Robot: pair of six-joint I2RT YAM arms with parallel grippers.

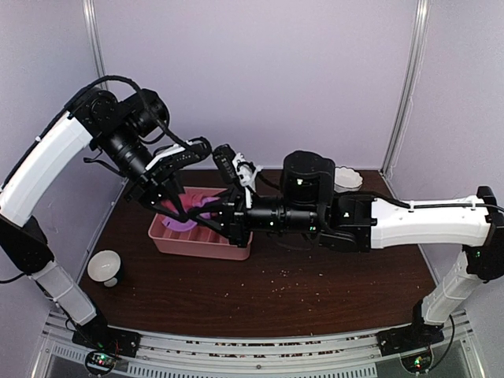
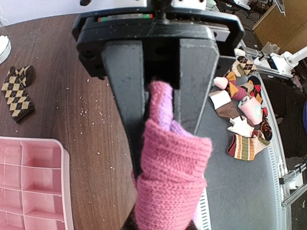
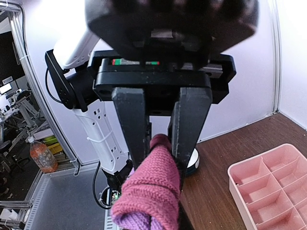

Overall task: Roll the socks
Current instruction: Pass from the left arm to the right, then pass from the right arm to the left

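The left gripper (image 2: 163, 143) is clenched on the pink sock (image 2: 170, 163), whose knit bunches in thick folds below its fingers, with a paler purple part showing between them. The right gripper (image 3: 164, 160) grips the same sock from the other side, its fingers pressed against the fabric, which bulges out beneath them and turns purple at the lowest fold. In the top view the two grippers meet close together over the pink divided tray (image 1: 201, 246), and the sock shows there only as a magenta strip between them. Both black wrists cover much of the tray, so I cannot tell whether the sock touches it. The checkered sock (image 2: 17, 91) lies flat on the brown table (image 1: 315, 283), beyond the tray and apart from it, with neither gripper on it. A small white cup (image 1: 104, 268) stands on the table to the left of the tray, near the left arm. A white scalloped dish (image 1: 346, 178) sits at the far right edge behind the right arm. Pale crumbs speckle the table. Past the table edge, a heap of other socks (image 2: 242, 115) lies on a grey surface.
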